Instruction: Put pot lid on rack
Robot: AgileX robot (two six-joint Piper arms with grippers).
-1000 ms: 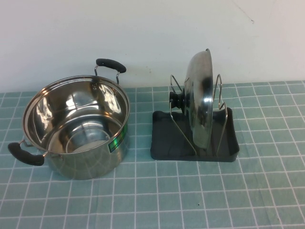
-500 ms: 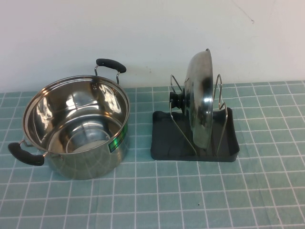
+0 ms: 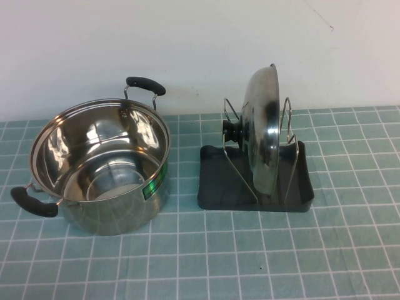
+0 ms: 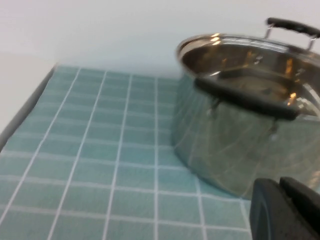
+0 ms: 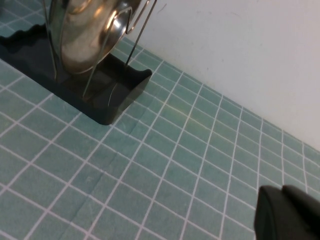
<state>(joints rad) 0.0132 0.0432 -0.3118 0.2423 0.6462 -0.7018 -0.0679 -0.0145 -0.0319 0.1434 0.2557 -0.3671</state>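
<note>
The shiny steel pot lid stands on edge between the silver wire loops of the dark grey rack, its black knob facing left toward the pot. The lid and rack also show in the right wrist view. Neither gripper shows in the high view. My left gripper is shut and empty, low over the tiles beside the pot. My right gripper is shut and empty, over the tiles well away from the rack.
A two-handled steel pot with a green sticker stands open at the left, also in the left wrist view. A white wall runs along the back. The table's left edge shows in the left wrist view.
</note>
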